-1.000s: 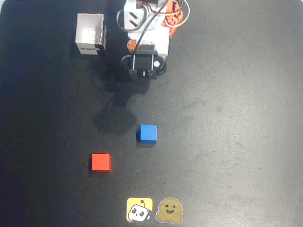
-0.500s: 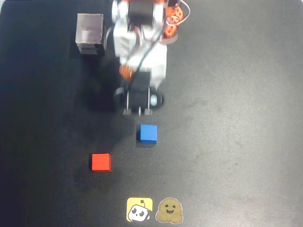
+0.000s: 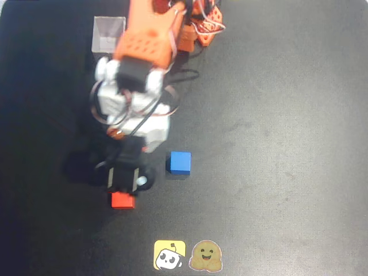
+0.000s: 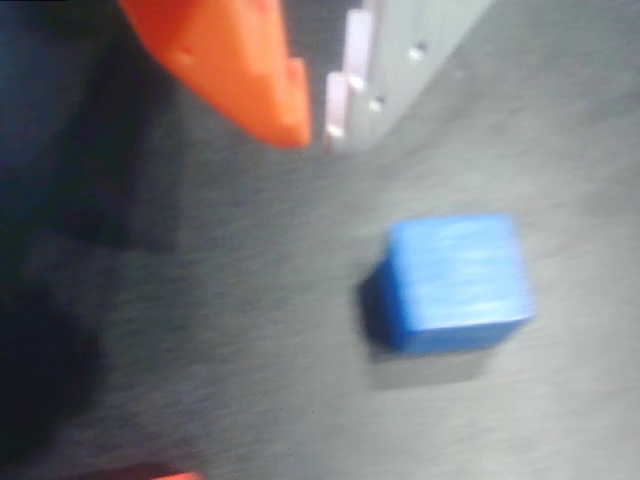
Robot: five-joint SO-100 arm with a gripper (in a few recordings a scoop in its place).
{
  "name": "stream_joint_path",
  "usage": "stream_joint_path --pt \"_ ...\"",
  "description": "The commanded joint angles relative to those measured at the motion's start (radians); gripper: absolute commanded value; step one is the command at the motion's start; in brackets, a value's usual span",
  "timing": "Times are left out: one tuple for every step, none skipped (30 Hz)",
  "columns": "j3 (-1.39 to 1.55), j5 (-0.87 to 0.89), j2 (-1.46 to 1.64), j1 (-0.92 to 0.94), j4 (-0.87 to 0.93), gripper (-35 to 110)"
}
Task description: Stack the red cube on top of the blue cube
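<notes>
Fingers (image 4: 270, 95) of the gripper (image 3: 122, 192), spread unclear, sit over the top edge of the red cube (image 3: 122, 201) on the black table (image 3: 276, 144); the blue cube (image 3: 179, 163) rests nearby to its upper right.

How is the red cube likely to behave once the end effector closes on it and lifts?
The red cube looks solid with flat faces and square edges, so it probably stays stiff in a grip and will not roll. Its matte surface suggests little slipping. It matches the blue cube in size, so stacking leaves little margin; an off-centre release could tip it.
</notes>
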Motion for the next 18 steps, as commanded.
stream_joint_path --pt "-0.118 -0.041 -0.048 0.043 0.038 0" --pt "-0.141 -0.055 -0.067 0.057 0.051 0" --pt "-0.153 -0.066 -0.083 0.069 0.058 0" --pt "-0.158 -0.084 -0.094 0.083 0.06 0" --pt "-0.158 -0.098 -0.101 0.097 0.06 0" --pt "-0.158 -0.109 -0.109 0.107 0.06 0" --pt "-0.158 -0.115 -0.115 0.118 0.06 0" --pt "-0.158 -0.12 -0.117 0.123 0.06 0" --pt "-0.155 -0.123 -0.117 0.129 0.06 0" --pt "-0.156 -0.123 -0.117 0.13 0.061 0" --pt "-0.161 -0.132 -0.117 0.13 0.061 0" --pt "-0.166 -0.133 -0.117 0.13 0.06 0" --pt "-0.169 -0.133 -0.117 0.13 0.057 0" --pt "-0.172 -0.133 -0.117 0.129 0.055 0" --pt "-0.172 -0.133 -0.117 0.126 0.052 0" --pt "-0.17 -0.133 -0.117 0.124 0.048 0" --pt "-0.167 -0.133 -0.117 0.121 0.041 0" --pt "-0.17 -0.135 -0.121 0.12 0.04 0"
